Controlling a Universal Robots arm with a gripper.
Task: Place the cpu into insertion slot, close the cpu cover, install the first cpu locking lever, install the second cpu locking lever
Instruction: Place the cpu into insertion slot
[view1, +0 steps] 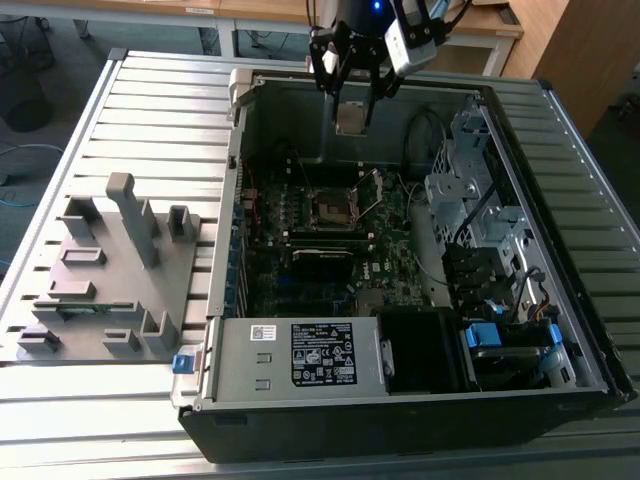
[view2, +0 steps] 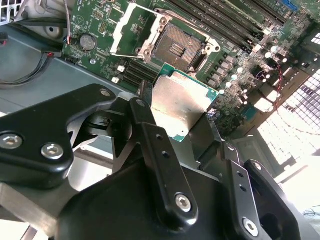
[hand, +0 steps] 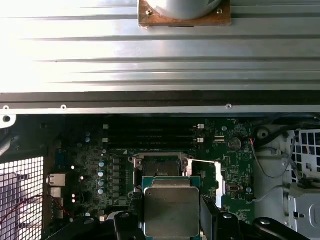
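My gripper (view1: 350, 108) hangs above the far side of the open computer case, shut on the cpu (view1: 350, 118), a flat grey-brown square chip. In both wrist views the cpu (view2: 180, 105) (hand: 171, 210) sits clamped by its edges between the black fingers (view2: 145, 97). The insertion slot (view1: 330, 208) (view2: 175, 47) lies on the green board below the chip, its black socket uncovered. In the first wrist view the insertion slot (hand: 160, 164) is partly hidden behind the chip. The cpu cover (view2: 131, 26) (hand: 214, 177), a silver frame, stands swung open beside the socket.
Long black memory sticks (view2: 225, 20) run beside the socket. A power supply (view1: 320, 355) fills the case's near end and a metal drive cage (view1: 480, 200) stands on the exterior view's right. A grey fixture block (view1: 110, 270) rests on the slatted table (view1: 160, 100).
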